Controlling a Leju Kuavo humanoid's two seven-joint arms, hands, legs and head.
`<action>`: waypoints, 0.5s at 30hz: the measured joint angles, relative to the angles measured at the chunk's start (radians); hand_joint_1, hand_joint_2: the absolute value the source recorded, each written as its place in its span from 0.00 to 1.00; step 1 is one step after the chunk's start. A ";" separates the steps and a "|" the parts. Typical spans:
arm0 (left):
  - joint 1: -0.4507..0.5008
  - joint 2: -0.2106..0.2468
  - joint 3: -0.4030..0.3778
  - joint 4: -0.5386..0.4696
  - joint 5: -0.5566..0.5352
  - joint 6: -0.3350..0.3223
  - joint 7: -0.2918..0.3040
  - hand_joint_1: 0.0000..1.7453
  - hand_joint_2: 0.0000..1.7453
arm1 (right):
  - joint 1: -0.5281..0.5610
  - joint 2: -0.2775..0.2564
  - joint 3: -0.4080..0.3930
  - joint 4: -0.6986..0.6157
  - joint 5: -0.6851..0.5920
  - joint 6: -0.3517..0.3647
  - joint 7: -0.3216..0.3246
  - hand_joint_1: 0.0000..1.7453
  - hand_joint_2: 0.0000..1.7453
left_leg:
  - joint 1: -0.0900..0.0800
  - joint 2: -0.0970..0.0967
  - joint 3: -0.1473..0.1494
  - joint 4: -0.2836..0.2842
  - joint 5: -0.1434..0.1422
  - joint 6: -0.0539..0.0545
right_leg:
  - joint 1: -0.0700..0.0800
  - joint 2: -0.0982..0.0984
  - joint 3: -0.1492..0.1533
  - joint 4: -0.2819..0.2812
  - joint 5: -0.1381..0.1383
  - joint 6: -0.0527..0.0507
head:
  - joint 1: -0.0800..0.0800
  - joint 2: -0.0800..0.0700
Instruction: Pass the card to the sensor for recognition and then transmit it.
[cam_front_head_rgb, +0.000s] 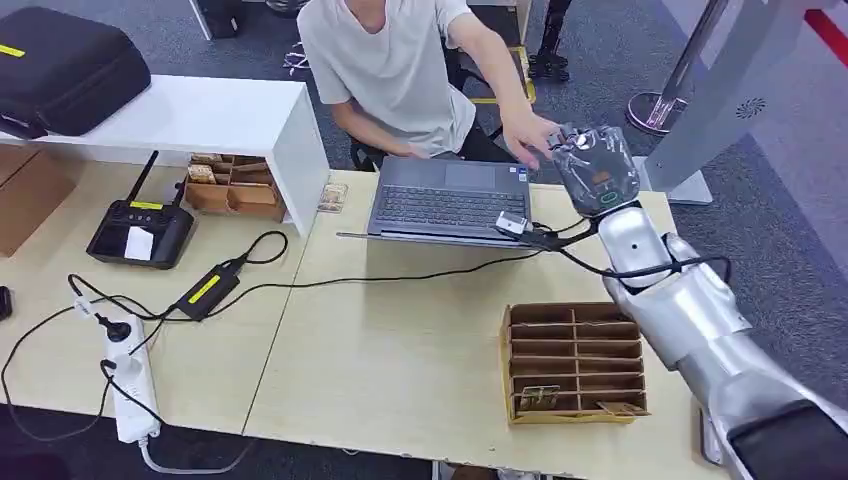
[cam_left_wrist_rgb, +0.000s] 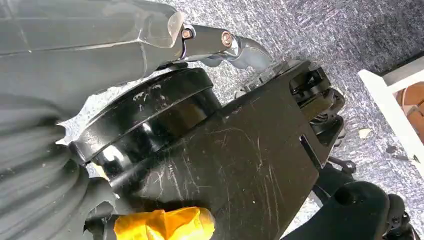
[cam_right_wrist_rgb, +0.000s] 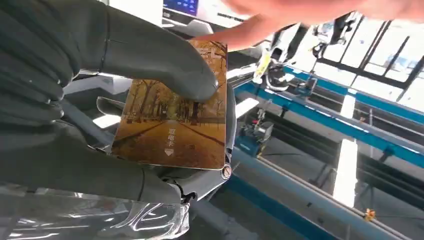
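Note:
My right hand (cam_front_head_rgb: 596, 168) is raised past the table's far right edge, beside the open laptop (cam_front_head_rgb: 447, 198). In the right wrist view its thumb (cam_right_wrist_rgb: 165, 60) and fingers pinch a card (cam_right_wrist_rgb: 172, 127) printed with an autumn tree avenue. A person's hand (cam_front_head_rgb: 530, 132) reaches to my right hand, and its fingertips (cam_right_wrist_rgb: 240, 35) touch the card's far edge. In the left wrist view my left hand (cam_left_wrist_rgb: 85, 45) hangs over grey carpet with its fingers open and holding nothing.
A cardboard slotted card box (cam_front_head_rgb: 572, 362) stands near the table's front right. A grey sensor stand (cam_front_head_rgb: 720, 90) rises at the right. Cables, a power strip (cam_front_head_rgb: 130, 375), a remote controller (cam_front_head_rgb: 140, 232) and a white shelf (cam_front_head_rgb: 190, 115) occupy the left.

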 joint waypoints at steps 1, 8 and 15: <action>-0.001 0.000 -0.002 0.000 0.000 -0.002 0.001 0.00 1.00 | -0.001 0.008 0.013 0.009 0.000 0.000 0.002 1.00 1.00 | 0.000 0.000 0.000 0.000 0.000 0.000 | 0.000 0.000 0.000 0.000 0.000 0.000 | 0.000 0.000; 0.000 0.001 -0.002 0.005 0.005 -0.019 -0.015 0.00 1.00 | -0.002 0.032 0.046 0.033 -0.001 -0.001 0.000 1.00 1.00 | 0.000 -0.001 0.005 0.001 0.001 0.001 | 0.000 -0.001 -0.001 0.000 0.000 0.000 | 0.000 0.000; 0.002 -0.002 -0.002 0.006 0.027 -0.017 -0.028 0.00 1.00 | -0.003 0.037 0.060 0.045 -0.001 -0.001 -0.012 0.00 1.00 | -0.001 -0.001 0.005 0.001 0.001 0.001 | -0.001 -0.001 -0.001 0.000 0.000 0.000 | 0.000 0.000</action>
